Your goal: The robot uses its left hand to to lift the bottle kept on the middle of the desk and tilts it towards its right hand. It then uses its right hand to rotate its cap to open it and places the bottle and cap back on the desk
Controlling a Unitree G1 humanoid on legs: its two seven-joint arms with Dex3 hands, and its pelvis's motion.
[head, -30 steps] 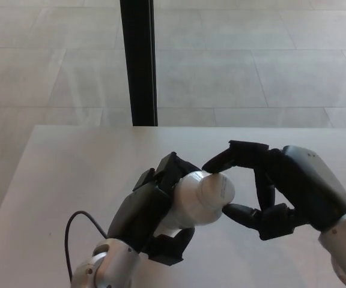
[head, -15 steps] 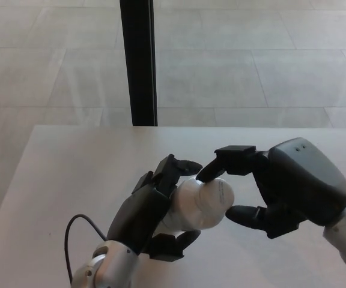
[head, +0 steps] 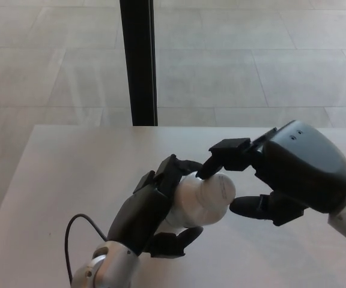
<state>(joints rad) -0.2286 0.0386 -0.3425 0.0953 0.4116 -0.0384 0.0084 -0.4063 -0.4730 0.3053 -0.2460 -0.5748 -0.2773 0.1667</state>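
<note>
A pale tiled floor [head: 251, 66] and one black post [head: 138, 60] lie beyond one white desk [head: 59, 180]. Above the desk, the left hand [head: 152, 210] is wrapped around one white bottle [head: 191, 207], tilted rightward. The right hand [head: 281, 174] pinches its one white cap [head: 218, 191] between an upper finger and the thumb below.

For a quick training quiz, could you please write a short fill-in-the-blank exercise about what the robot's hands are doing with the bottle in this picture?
1. The white bottle is held by the robot's ____ hand.
2. The right hand pinches the bottle's ____.
3. The bottle is tilted, its cap end pointing towards the robot's ____ side.
4. Behind the white desk stands a vertical ____ post on the tiled floor.

Missing words: left; cap; right; black
</note>
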